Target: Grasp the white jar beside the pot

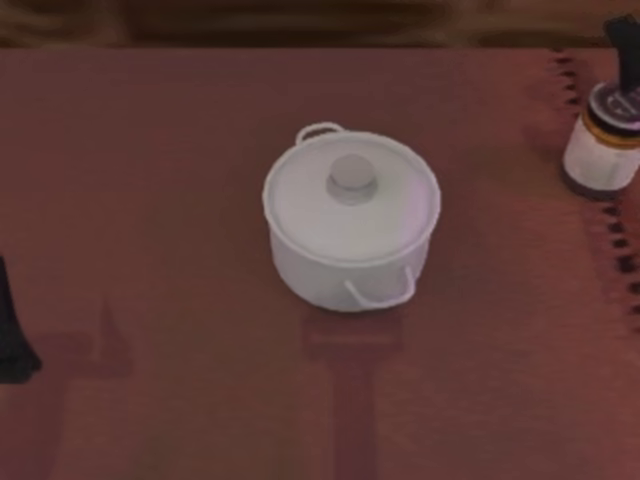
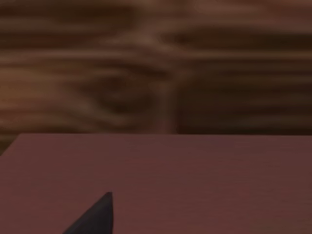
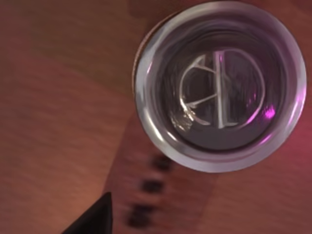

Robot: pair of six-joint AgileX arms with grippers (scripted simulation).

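The large white pot (image 1: 350,222) stands in the middle of the table, lid on, grey knob (image 1: 351,180) up, with two thin loop handles. The small white jar (image 1: 598,160) stands upright at the far right, with its dark navy lid (image 3: 220,87) and a gold-orange band under it. My right gripper (image 1: 622,38) hangs above the jar at the back right, not touching it. In the right wrist view the lid fills the upper right of the frame and one dark fingertip (image 3: 97,219) shows with nothing against it. My left gripper (image 1: 12,345) is parked at the left edge, one fingertip (image 2: 100,217) showing over bare table.
The reddish-brown table (image 1: 150,200) ends at its far edge just behind the jar. Wooden floor lies beyond it. Dotted shadows (image 1: 620,240) fall on the table near the jar. The pot is a wide gap to the left of the jar.
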